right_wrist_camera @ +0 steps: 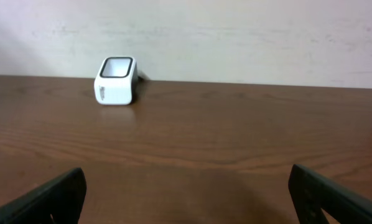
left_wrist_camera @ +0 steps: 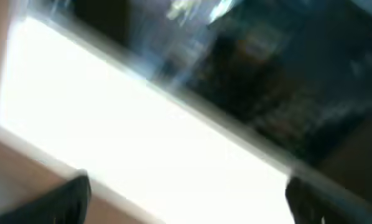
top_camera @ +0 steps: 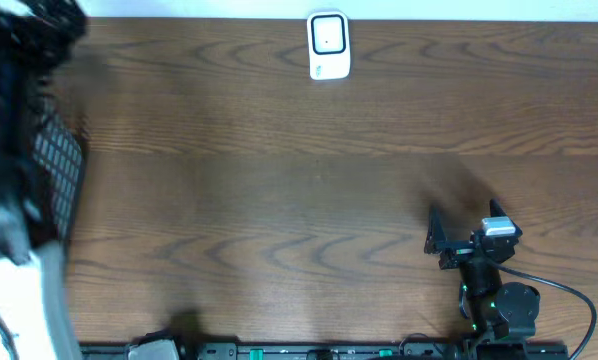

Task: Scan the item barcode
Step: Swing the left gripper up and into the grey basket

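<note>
Scanner: white, dark window on top, standing at the far middle edge of the worktop, by the wall.
Right tool: near right of worktop, well apart from scanner, jaws wide, holding nothing.
Left tool: off the worktop's left side, view blurred, jaws wide, holding nothing.

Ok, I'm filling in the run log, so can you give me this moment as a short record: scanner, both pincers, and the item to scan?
scanner: white, standing alone at the far edge of the table
right pincer: open, empty, low over the table, facing the scanner
left pincer: open, at the table's left side; its view is too blurred to read
item: none identifiable in any view
</note>
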Controlling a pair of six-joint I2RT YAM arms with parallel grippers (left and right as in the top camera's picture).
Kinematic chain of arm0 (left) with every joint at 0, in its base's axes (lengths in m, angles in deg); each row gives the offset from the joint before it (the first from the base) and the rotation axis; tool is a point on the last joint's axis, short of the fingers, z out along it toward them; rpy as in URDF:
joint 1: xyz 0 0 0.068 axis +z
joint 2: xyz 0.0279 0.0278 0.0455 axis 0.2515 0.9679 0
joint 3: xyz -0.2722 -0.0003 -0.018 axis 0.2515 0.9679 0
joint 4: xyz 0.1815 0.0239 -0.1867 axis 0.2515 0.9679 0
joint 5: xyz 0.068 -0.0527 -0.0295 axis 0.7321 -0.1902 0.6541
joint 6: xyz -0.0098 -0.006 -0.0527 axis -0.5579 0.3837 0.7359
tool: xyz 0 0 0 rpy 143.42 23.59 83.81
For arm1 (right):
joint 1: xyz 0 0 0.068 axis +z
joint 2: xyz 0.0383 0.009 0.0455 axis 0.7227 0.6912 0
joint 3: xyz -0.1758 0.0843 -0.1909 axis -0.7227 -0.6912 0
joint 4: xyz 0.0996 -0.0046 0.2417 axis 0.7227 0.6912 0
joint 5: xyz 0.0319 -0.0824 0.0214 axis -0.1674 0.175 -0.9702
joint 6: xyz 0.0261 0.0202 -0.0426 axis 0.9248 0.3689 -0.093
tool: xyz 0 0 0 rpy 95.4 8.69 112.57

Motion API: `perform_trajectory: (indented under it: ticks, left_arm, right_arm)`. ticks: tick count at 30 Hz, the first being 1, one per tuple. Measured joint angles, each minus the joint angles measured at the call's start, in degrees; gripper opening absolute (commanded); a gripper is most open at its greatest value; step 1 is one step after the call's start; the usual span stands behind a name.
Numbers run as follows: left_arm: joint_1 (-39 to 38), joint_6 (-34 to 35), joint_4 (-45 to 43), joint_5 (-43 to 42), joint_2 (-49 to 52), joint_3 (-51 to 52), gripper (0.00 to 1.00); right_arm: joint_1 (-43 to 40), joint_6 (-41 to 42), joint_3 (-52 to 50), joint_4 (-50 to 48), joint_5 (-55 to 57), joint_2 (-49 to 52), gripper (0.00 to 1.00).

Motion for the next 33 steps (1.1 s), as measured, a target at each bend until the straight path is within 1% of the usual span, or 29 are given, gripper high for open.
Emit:
perform_trajectory:
  ticks: [3,4,5,6,7,9,11,14,18,23,28,33]
  left_arm:
    - [4.00,-5.33,16.11,7.43,8.17,-15.56,0.99]
    - [5.29,-6.58,20.06,10.40,10.23,-19.34,0.99]
    - [7.23,-7.89,25.46,15.21,12.72,-23.78,0.99]
    - [8.31,-8.46,28.06,18.01,13.84,-25.46,0.99]
    - [10.16,-9.16,31.39,22.51,15.34,-27.06,0.99]
    - [13.14,-10.14,35.58,29.03,17.59,-27.82,0.99]
    - [16.46,-10.03,37.75,32.24,20.28,-27.26,0.99]
    - [19.74,-9.44,38.23,31.43,23.87,-24.90,0.99]
    - [21.68,-8.63,39.28,29.40,27.96,-23.82,0.99]
    - [24.52,-6.01,40.72,28.50,28.81,-23.82,0.99]
    - [29.97,-4.35,43.71,28.13,31.17,-23.87,0.99]
    - [33.03,-2.91,51.41,26.80,36.68,-23.85,0.99]
  right_arm:
    - [0.00,0.04,0.00,0.02,0.00,0.00,0.99]
    - [0.00,0.04,0.00,0.02,0.00,0.00,0.99]
    - [0.00,0.07,0.00,0.02,0.00,0.02,0.99]
    - [0.00,0.07,0.00,0.02,0.00,0.00,0.99]
    - [0.00,0.07,0.00,0.02,0.00,0.00,0.99]
    - [0.00,0.07,0.00,0.02,0.00,0.00,0.99]
    - [0.00,0.07,0.00,0.02,0.00,0.00,0.99]
    - [0.00,0.07,0.00,0.02,0.00,0.00,0.99]
    - [0.00,0.07,0.00,0.02,0.00,0.00,0.99]
    - [0.00,0.07,0.00,0.02,0.00,0.00,0.99]
    - [0.00,0.07,0.00,0.02,0.00,0.00,0.99]
    - [0.00,0.07,0.00,0.02,0.00,0.00,0.99]
